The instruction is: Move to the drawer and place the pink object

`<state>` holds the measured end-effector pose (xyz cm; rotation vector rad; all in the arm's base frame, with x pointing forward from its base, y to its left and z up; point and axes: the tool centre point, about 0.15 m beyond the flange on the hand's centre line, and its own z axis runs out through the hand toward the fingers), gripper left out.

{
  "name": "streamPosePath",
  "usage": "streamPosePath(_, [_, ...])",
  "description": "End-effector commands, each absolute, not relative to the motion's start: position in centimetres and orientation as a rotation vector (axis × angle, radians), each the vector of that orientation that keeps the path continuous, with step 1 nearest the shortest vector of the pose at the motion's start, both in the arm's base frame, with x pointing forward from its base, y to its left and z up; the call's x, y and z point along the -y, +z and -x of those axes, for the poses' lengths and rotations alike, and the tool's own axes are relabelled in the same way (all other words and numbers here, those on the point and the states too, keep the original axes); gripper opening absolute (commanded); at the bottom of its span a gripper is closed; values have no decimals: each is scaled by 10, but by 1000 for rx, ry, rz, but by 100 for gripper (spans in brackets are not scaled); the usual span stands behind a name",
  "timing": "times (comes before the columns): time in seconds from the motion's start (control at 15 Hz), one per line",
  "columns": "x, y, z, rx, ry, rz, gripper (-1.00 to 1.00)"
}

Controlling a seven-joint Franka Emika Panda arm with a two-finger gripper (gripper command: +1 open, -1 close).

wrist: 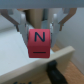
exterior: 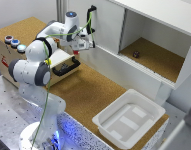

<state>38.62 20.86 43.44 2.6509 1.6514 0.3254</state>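
The hand (wrist: 39,36) grips the pink object (wrist: 39,43) over the drawer (exterior: 63,58); it should move further over the inside, then lower and release gently.

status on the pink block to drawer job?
Done: the pink object is picked up, clamped between the gripper fingers, and the arm is over the drawer, which stands pulled open. In hand: hovering near the drawer's cavity in the wrist view. Left: move it further over the inside, lower and release it; it is not yet inside.
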Motion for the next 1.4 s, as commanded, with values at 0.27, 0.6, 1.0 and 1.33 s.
streamPosePath(0.27, [-283,388,-378,-2173,100,-2308,-100])
streamPosePath(0.6, [-299,350,-373,-2277,93,-2158,-100])
streamPosePath(1.0, [-312,322,-376,-2221,102,-2196,-100])
streamPosePath(1.33, [-294,363,-359,-2227,225,-2207,100])
